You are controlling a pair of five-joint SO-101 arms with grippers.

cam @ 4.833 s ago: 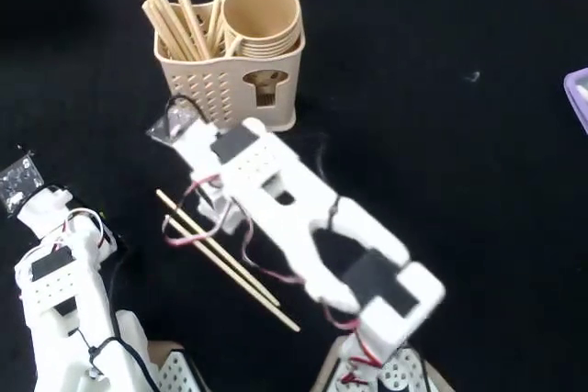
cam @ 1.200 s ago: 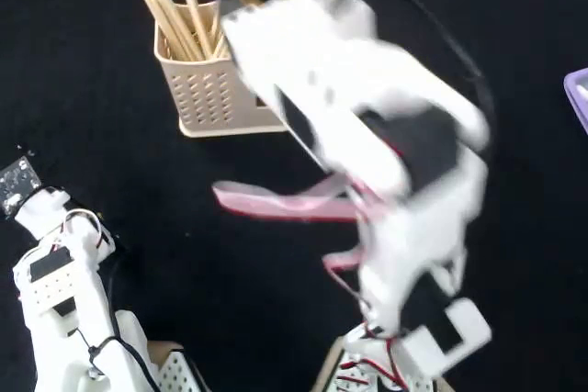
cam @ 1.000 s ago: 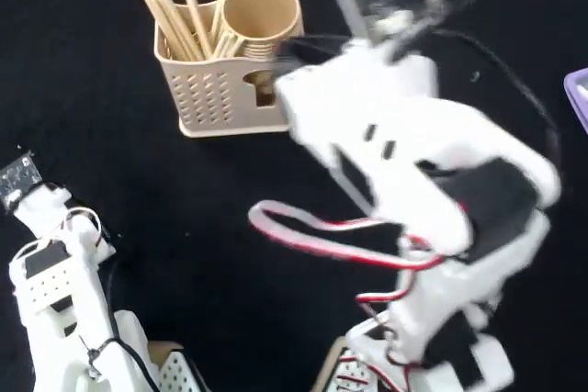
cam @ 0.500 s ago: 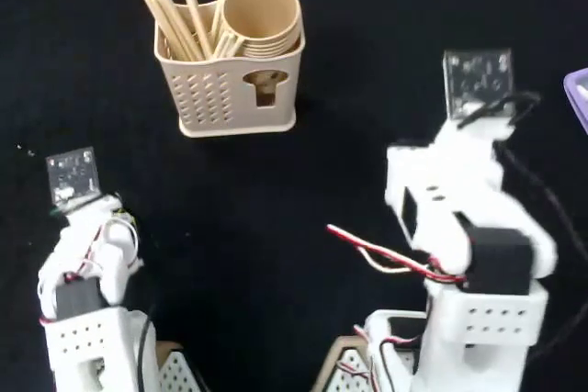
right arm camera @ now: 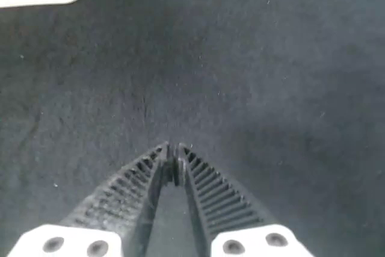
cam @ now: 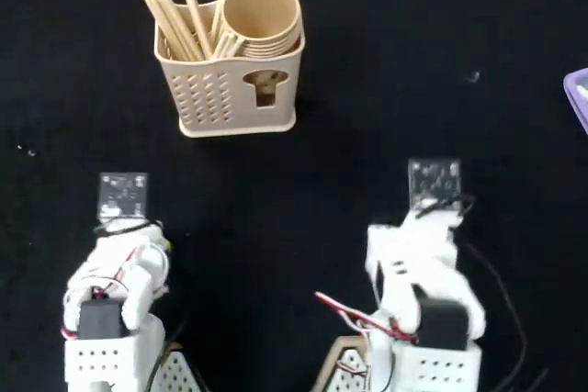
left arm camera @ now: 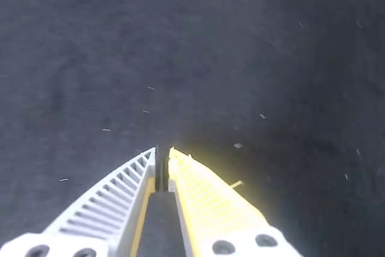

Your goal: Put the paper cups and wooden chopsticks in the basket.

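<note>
We find the basket (cam: 230,89) upright on the black table (cam: 413,71), toward the far edge and left of centre. Inside it a nested stack of paper cups (cam: 262,11) sits mouth up on the right-hand side. A bundle of wooden chopsticks (cam: 179,20) stands on end on the left-hand side, rising above the rim with several sticks leaning toward the cups. Both arms sit folded at the near edge, the left arm (cam: 115,282) by the near left corner and the right arm (cam: 418,273) right of centre, each well apart from the basket. The left gripper (left arm camera: 162,150) points down at bare cloth with its white and yellow jaws brought together at the tips, gripping nothing. The right gripper (right arm camera: 173,147) is likewise closed tip to tip and empty; a pale corner of the basket lies well beyond it. A purple object (cam: 579,98) shows at the table's right edge, and we cannot identify it.
</note>
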